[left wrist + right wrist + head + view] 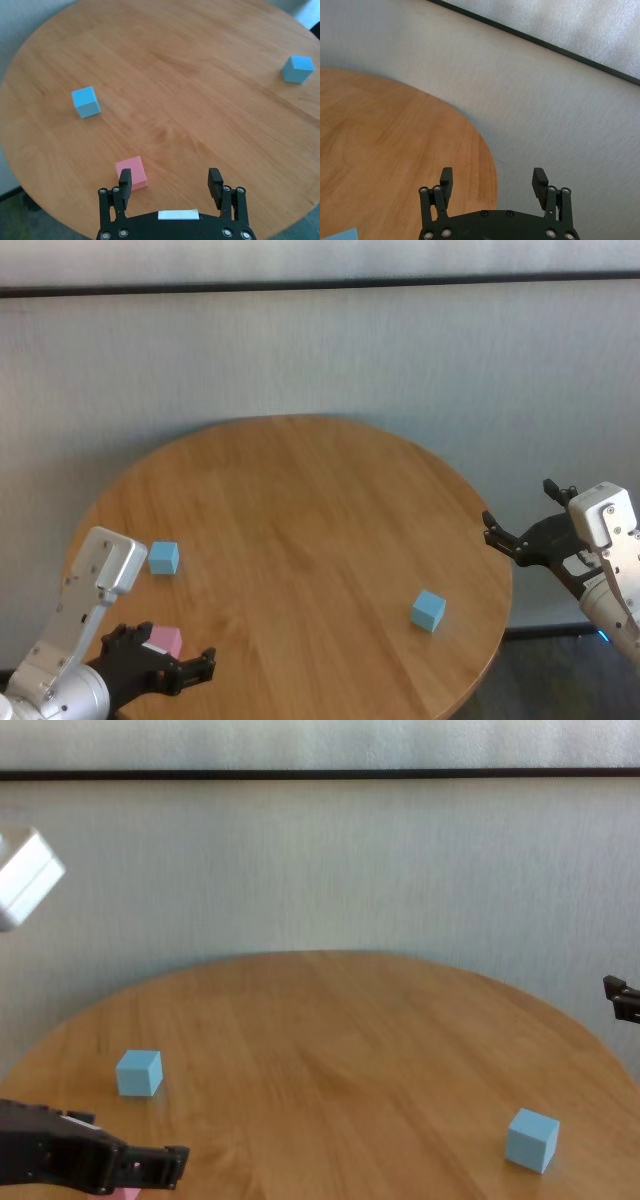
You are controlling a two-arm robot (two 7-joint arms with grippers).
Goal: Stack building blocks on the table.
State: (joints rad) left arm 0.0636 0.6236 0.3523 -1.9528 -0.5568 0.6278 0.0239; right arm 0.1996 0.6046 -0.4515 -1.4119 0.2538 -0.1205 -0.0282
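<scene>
A pink cube lies near the table's front left edge. My left gripper is open and hovers low over it. In the left wrist view the pink cube sits just by one fingertip, off-centre of the open left gripper. One light blue cube lies a little beyond the pink one. The other light blue cube lies at the front right. My right gripper is open and empty, off the table's right edge.
The round wooden table stands against a pale grey wall. The table's right rim lies under the right gripper, with grey floor beyond it. The top's middle holds nothing between the cubes.
</scene>
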